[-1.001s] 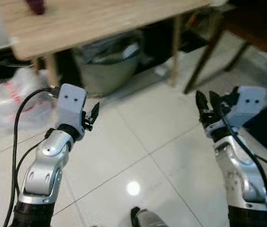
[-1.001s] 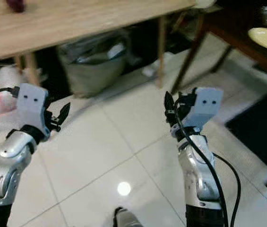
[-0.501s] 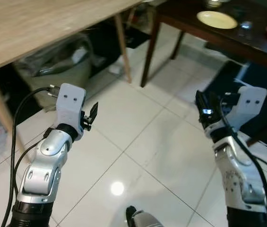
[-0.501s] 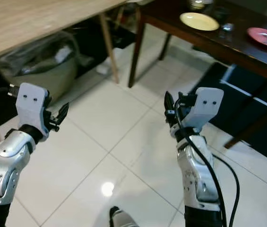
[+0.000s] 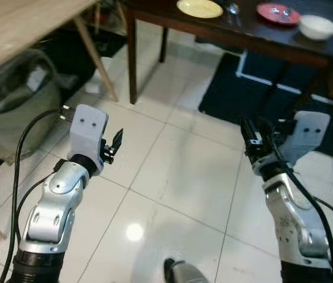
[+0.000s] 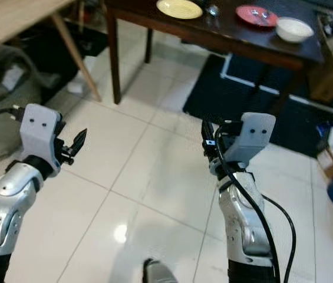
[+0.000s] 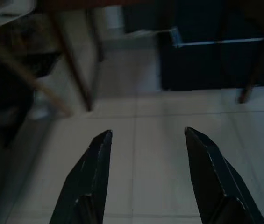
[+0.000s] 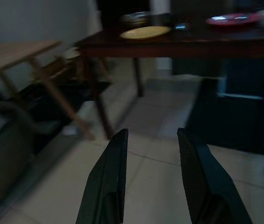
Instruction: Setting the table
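From the left eye I see the dark bench (image 5: 260,41) along the top of the frame, carrying a yellow plate (image 5: 199,7), a red plate (image 5: 278,13) and a white bowl (image 5: 316,26) at upper right — the things I take to be for setting. My left gripper (image 5: 116,141) sits mid-left and my right gripper (image 5: 250,134) mid-right, both raised over bare floor tiles (image 5: 184,171), well short of the bench, carrying nothing; I judge I'm on approach.

Left wrist: jaws apart, empty, aimed at the floor below the bench.

Right wrist: jaws apart too, pointing toward the plates — a reach-ready pose, I'd say.
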Controlling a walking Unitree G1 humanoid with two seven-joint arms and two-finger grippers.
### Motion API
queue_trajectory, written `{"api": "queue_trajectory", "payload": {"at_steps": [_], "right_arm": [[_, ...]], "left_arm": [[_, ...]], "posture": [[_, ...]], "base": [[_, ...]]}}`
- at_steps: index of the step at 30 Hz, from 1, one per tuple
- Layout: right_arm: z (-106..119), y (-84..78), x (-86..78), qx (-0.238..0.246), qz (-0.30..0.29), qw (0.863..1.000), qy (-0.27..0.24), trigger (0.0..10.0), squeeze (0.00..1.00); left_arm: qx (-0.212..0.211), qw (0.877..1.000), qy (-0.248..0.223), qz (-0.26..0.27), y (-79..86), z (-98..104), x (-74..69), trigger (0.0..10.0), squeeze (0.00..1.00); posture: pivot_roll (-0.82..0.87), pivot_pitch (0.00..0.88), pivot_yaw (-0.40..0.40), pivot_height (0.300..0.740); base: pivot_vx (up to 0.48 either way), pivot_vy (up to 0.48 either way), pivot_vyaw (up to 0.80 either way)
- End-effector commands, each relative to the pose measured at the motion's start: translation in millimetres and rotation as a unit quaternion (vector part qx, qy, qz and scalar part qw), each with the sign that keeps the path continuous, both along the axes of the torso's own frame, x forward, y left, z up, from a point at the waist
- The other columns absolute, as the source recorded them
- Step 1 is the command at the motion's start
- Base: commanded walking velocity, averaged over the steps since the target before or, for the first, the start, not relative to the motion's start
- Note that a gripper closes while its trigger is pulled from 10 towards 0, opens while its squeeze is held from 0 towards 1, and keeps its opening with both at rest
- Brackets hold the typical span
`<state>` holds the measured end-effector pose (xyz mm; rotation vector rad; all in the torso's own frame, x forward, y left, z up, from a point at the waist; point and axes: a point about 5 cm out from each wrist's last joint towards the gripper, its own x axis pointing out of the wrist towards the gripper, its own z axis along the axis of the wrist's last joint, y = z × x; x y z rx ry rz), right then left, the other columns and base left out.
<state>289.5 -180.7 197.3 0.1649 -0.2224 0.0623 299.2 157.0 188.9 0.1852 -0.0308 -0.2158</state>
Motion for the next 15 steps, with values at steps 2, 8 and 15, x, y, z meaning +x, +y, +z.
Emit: {"api": "queue_trajectory", "payload": {"at_steps": [2,8,15], "right_arm": [[-1.6,-2.6,-1.6,-0.002,-0.005,1.0,0.005,10.0,0.0],[-2.3,-1.8,-1.5,-0.002,-0.002,1.0,0.006,10.0,0.0],[-2.4,-2.2,-0.9,-0.003,-0.002,1.0,0.007,10.0,0.0]], "left_arm": [[0.001,1.0,0.004,-0.006,-0.8,-2.2,-2.1,10.0,0.0],[0.0,1.0,0.002,-0.007,-1.1,-2.1,-1.7,10.0,0.0],[-0.007,1.0,0.0,-0.011,-3.4,-0.8,-0.7,10.0,0.0]], "posture": [[-0.1,0.1,0.032,0.74],[-0.1,0.094,0.03,0.74],[-0.1,0.092,0.029,0.74]], "base": [[0.0,0.0,-0.8],[0.0,0.0,-0.8],[0.0,0.0,-0.8]]}}
